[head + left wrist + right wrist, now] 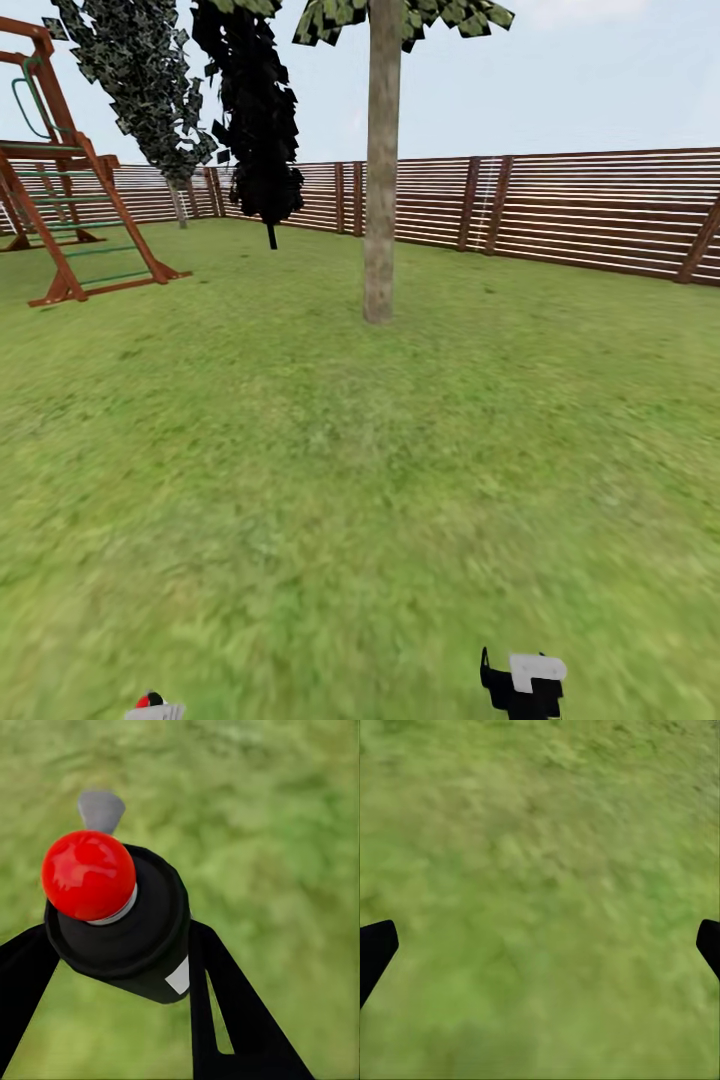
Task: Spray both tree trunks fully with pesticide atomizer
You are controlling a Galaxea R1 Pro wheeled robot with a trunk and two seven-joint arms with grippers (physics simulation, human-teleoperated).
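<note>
Left wrist view shows our left end effector [124, 967] pinching the pesticide atomizer [131, 934], with one black finger on each side of its dark body. The red ball [88, 875] sits on top, and a grey nozzle [100, 810] pokes out past it over the grass [285, 832].

In the head view the top of the atomizer peeks up at the near left edge, and our right end effector [527, 685] is at the near right. In the right wrist view its two tips are spread wide with nothing between them.

One tree trunk [381, 180] stands far ahead in the middle of the lawn, in front of the wooden fence [600, 210]. A climbing frame [70, 200] is far to the left, and dark thin trees [255, 110] stand by the fence.

We think we are too far away to spray. If we squirt from here, the spray may fall on the grass and miss the trunk. The atomizer could also slip if we bump along too fast. And we see just one pale trunk, so we might forget the other tree.
</note>
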